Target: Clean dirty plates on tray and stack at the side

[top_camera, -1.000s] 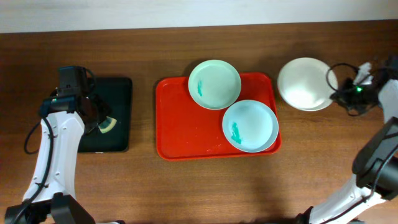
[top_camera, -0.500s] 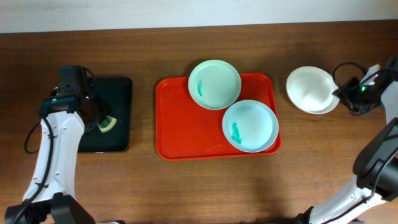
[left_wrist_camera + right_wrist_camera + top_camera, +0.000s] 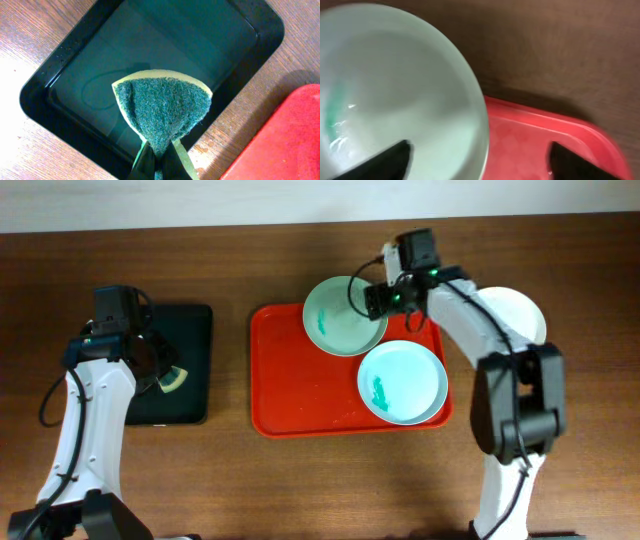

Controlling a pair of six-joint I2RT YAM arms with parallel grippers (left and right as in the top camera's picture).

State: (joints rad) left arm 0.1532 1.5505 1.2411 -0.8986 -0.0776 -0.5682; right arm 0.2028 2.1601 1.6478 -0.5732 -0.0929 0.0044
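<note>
The red tray point(image 3: 300, 380) carries two pale plates with teal smears: one at its back edge point(image 3: 335, 315) and one at its front right point(image 3: 402, 382). A third, clean white plate point(image 3: 525, 315) lies on the table right of the tray, partly behind my right arm. My right gripper point(image 3: 372, 298) is open at the back plate's right rim. In the right wrist view that gripper point(image 3: 480, 165) has the plate's rim point(image 3: 470, 100) between its spread fingers, over the tray point(image 3: 545, 140). My left gripper point(image 3: 159, 162) is shut on a green sponge point(image 3: 162, 110) above the black tray point(image 3: 240, 30).
The black tray point(image 3: 195, 330) sits on the wooden table left of the red tray, under my left gripper point(image 3: 160, 370) and the sponge point(image 3: 173, 383). The red tray's corner point(image 3: 290, 140) shows at the right of the left wrist view.
My right gripper has let go of the white plate at the far right, opened, and swung left to the back plate on the tray. The left arm has not moved.
</note>
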